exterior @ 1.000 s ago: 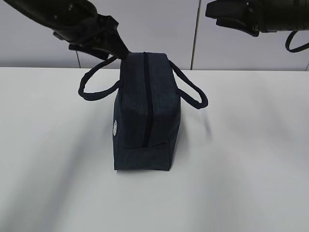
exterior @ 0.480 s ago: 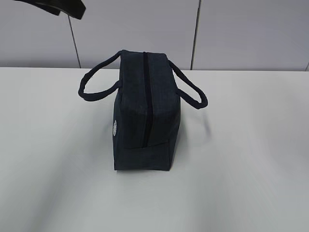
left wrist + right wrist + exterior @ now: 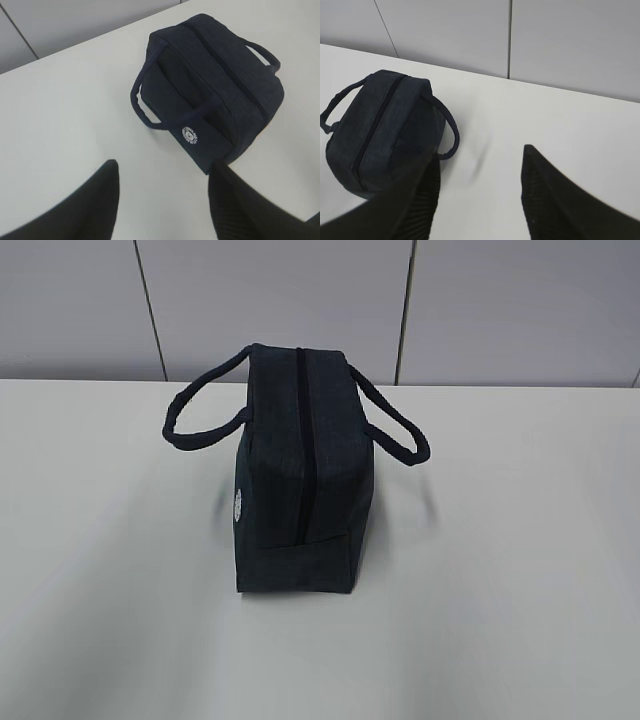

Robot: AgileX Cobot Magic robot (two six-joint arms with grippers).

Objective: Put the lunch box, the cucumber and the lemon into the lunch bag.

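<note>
The dark navy lunch bag (image 3: 303,475) stands upright in the middle of the white table (image 3: 520,570), its top zipper (image 3: 303,440) closed and both loop handles hanging out to the sides. The bag (image 3: 212,85) fills the upper right of the left wrist view, its round white logo (image 3: 190,135) facing the camera. My left gripper (image 3: 164,167) hovers high above the table beside it, open and empty. My right gripper (image 3: 481,152) is also open and empty, raised beside the bag (image 3: 385,130). The lunch box, the cucumber and the lemon are out of view.
A grey panelled wall (image 3: 300,300) runs behind the table's far edge. Neither arm shows in the exterior view.
Both arms have lifted up and away, out of the top of the exterior view. The bag has not moved.
</note>
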